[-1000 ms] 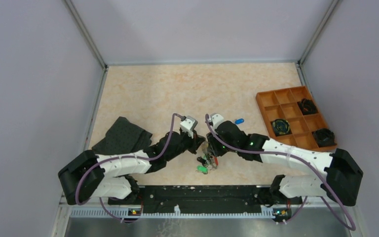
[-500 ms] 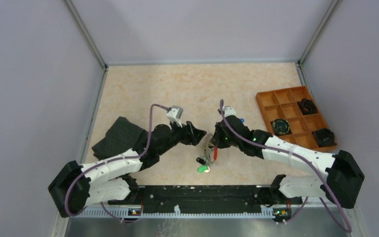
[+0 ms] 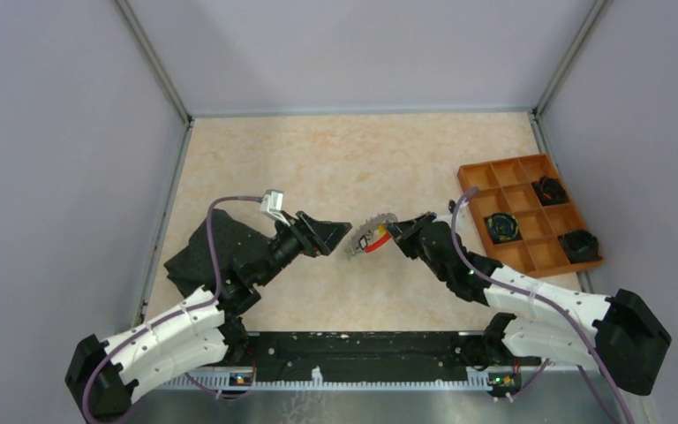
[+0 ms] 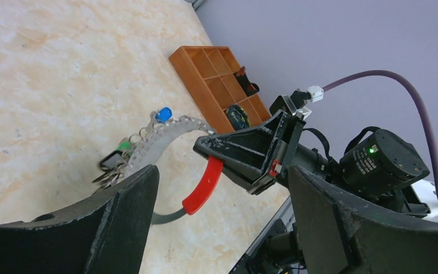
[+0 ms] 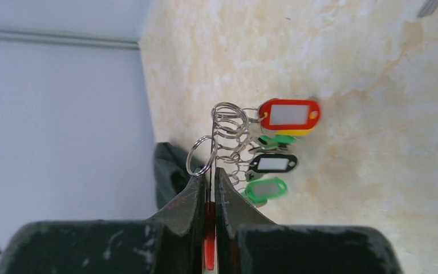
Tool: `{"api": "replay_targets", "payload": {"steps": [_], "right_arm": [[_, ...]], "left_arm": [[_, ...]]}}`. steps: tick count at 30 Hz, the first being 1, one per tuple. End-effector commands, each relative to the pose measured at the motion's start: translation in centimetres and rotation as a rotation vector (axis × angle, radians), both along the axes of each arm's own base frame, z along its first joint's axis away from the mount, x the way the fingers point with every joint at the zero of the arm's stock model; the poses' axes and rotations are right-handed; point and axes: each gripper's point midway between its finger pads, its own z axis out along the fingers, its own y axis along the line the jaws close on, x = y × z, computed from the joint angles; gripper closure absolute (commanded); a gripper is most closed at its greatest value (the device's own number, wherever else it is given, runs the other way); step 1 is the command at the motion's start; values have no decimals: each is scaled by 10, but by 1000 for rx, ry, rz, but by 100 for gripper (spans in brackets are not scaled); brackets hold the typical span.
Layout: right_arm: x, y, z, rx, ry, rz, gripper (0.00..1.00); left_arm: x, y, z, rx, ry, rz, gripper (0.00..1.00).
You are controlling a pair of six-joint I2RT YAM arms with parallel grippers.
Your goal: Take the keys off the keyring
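Observation:
The keyring (image 3: 366,238) hangs above the table between the two arms. My right gripper (image 3: 390,228) is shut on its red sleeve (image 4: 204,185), which shows between the closed fingers (image 5: 194,200) in the right wrist view. Several keys (image 5: 272,164) with red, black and green heads dangle from small rings (image 5: 228,123) on the grey arc (image 4: 159,137). A blue-headed one (image 4: 162,114) lies apart on the table. My left gripper (image 3: 335,234) is open just left of the ring. Its fingers (image 4: 120,228) stand wide just short of the red sleeve without touching it.
An orange compartment tray (image 3: 465,177) sits at the right, with black coiled objects (image 3: 500,228) in some cells. A dark cloth (image 3: 221,243) lies under the left arm. Grey walls close in the table on three sides.
The left gripper has opened, let go and drawn back to the left. The right gripper has shut on the red sleeve and lifted the keyring and its keys off the table.

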Motion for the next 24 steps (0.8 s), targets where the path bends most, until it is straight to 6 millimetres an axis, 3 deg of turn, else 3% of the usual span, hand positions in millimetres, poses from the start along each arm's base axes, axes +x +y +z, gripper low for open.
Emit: {"api": "replay_targets", "payload": {"steps": [1,8,19,21,24], "right_arm": [[21,2,72,415,-105,-143,100],[27,-1,71,584,-100,-199,100],[30,27,78,678,-138,-224,100],[32,28,82,684,-149,-249,100],[36,23,86,681,-166,-290,100]], "left_arm": [[-3,0,-12,-55,58,-4,11],[-3,-4,-26,-164,86,-12,11],[19,-21,-3,-294,-10,-3,12],[21,-27,-6,-301,5,-18,13],[26,-21,-6,-357,2,18,16]]}}
